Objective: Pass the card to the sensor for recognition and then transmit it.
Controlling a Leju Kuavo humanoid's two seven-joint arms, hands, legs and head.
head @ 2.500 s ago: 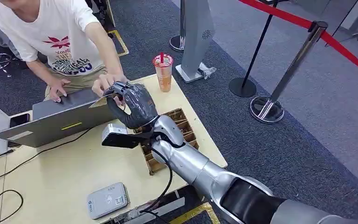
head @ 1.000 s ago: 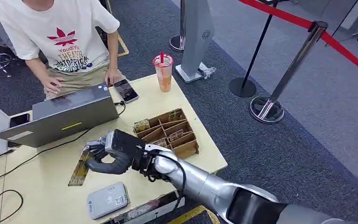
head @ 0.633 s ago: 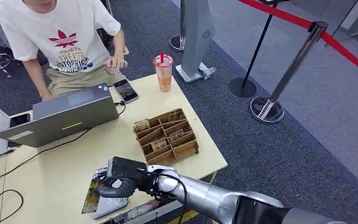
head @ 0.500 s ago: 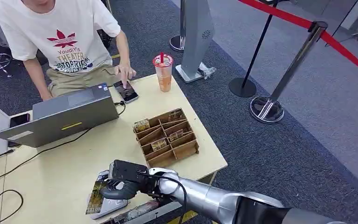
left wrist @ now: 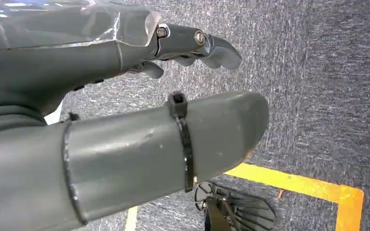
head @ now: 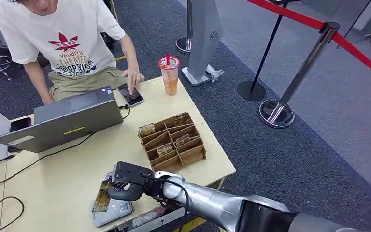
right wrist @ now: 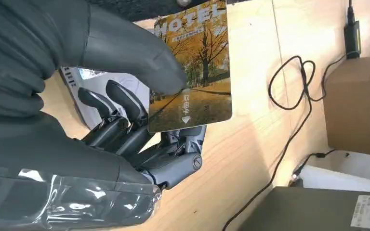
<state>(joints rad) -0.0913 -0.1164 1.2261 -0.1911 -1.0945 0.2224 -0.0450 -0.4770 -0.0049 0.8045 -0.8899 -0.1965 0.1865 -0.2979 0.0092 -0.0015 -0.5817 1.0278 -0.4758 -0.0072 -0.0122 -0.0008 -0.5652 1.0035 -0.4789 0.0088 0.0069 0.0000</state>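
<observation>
Head view: the right hand (head: pixel 121 186) has brought the card (head: pixel 101 199) down over the sensor (head: pixel 111 210) on the worktop (head: pixel 53 179); recognition is probably underway. Right wrist view: thumb (right wrist: pixel 139 67) and fingers pinch the card. Left wrist view: left hand (left wrist: pixel 125 96) spread, holding nothing.

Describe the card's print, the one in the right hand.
An autumn scene of orange-yellow trees under "HOTEL" lettering on the card, clearest in the right wrist view.

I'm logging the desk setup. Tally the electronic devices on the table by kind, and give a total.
Laptop: 1
Phones: 2
Card reader: 1
Total: 4
</observation>
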